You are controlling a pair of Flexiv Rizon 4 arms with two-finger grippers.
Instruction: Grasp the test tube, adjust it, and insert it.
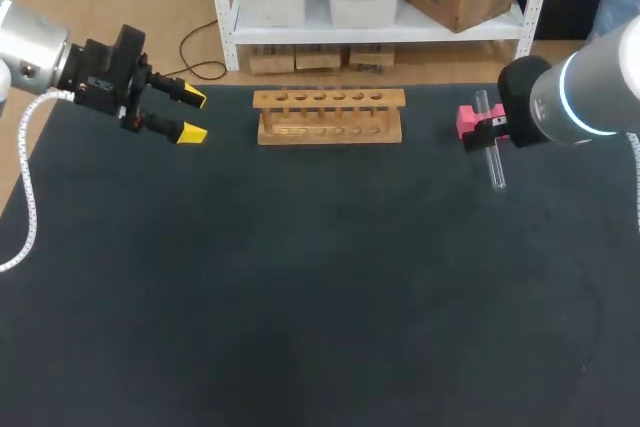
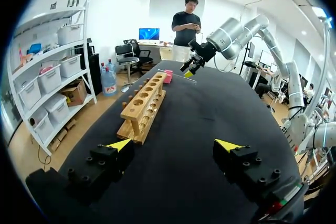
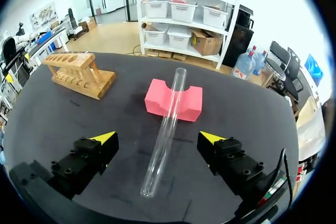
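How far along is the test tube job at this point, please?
Nothing is done yet: the test tube lies on the pink block, ungrasped, and the wooden rack holds no tube. In hand: the right gripper is open, straddling the tube; the left gripper is open beside the rack. Left to do: grasp, adjust, insert.

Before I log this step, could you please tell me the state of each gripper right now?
Left gripper: open, empty.
Right gripper: open, test tube between its fingers, untouched.
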